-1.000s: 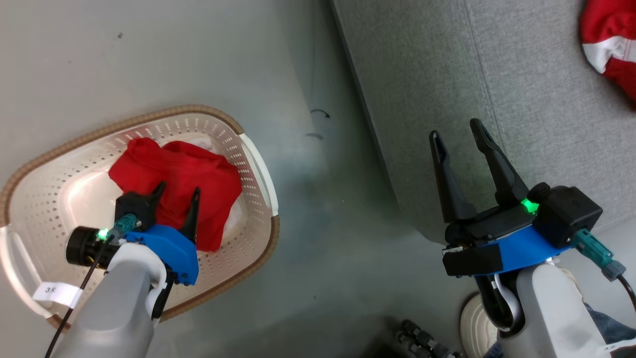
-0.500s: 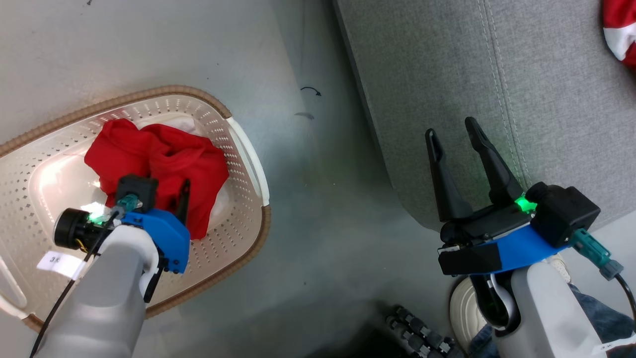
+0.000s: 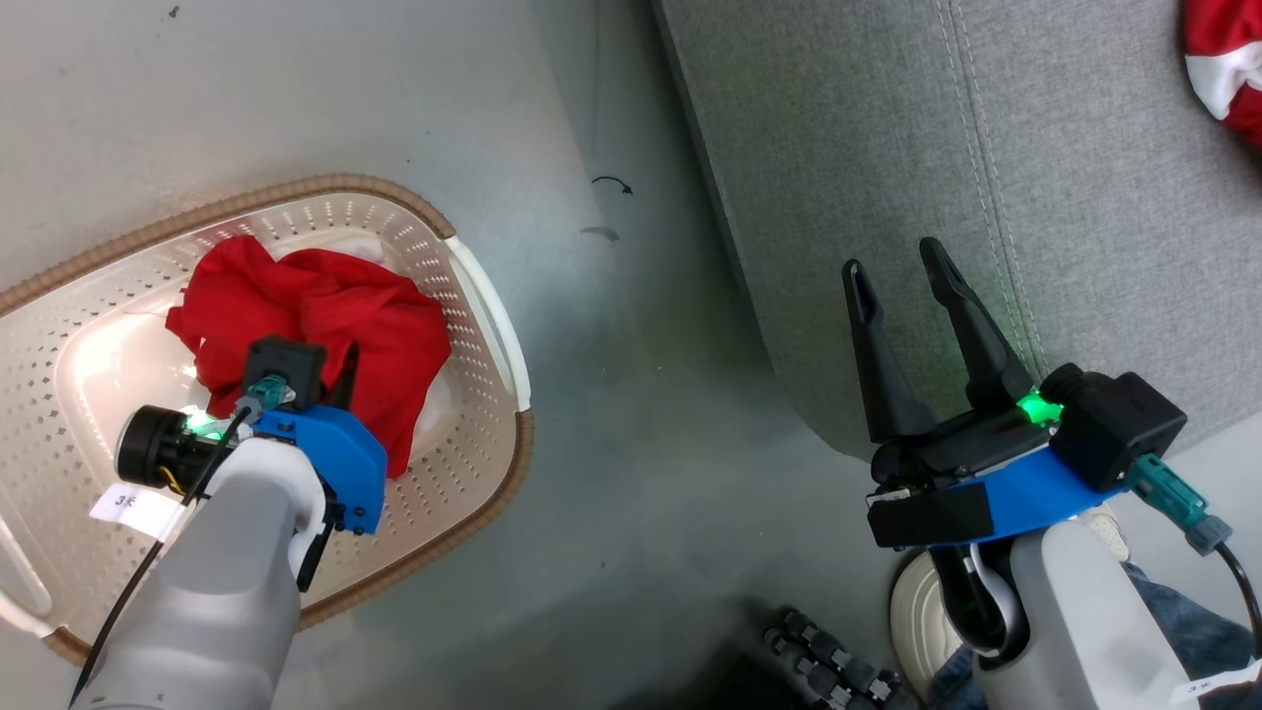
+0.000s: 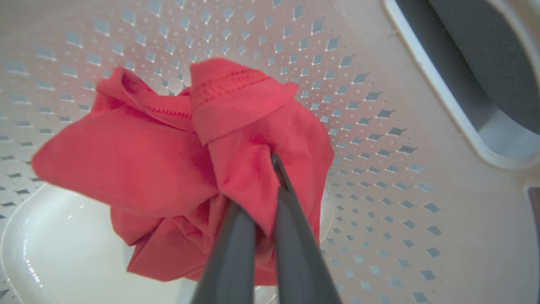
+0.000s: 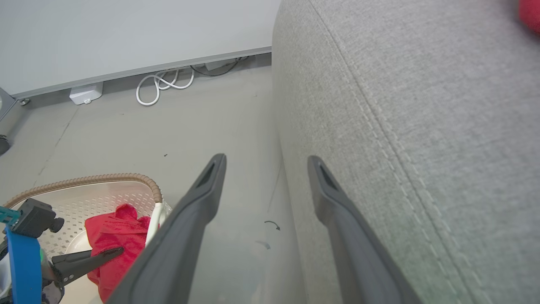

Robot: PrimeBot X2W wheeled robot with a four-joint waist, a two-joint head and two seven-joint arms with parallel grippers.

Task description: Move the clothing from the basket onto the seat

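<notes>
Down in the basket (image 3: 473,296) we find our left gripper (image 3: 333,363), its two dark fingers (image 4: 291,219) pressed together on a fold of the plain red garment (image 4: 147,160). The left wrist view shows the cloth bunched around the fingers, one tip poking out of a crease and the other buried in fabric. The garment sits in the basket's middle, reaching toward the end with the white handle (image 3: 488,306), the end nearest the seat (image 3: 986,148). We cannot tell whether the bundle hangs clear of the basket's bottom or rests on it.

The basket stands on the grey floor (image 3: 611,444), beside the seat's near edge but apart from it, with a strip of floor between. A small dark curved mark (image 3: 611,183) lies on that strip.

Our right gripper (image 3: 893,258) hovers over the seat's near edge with its fingers spread wide and nothing between them. The stitched seam (image 3: 986,177) of the cushion runs just beside it.

On the seat, well away from that edge, lies the red garment with a white band (image 3: 1223,59), cut off by the upper right corner of the head view.

From the right wrist we also see white cables (image 5: 164,84) looped on the floor along the wall's foot.
</notes>
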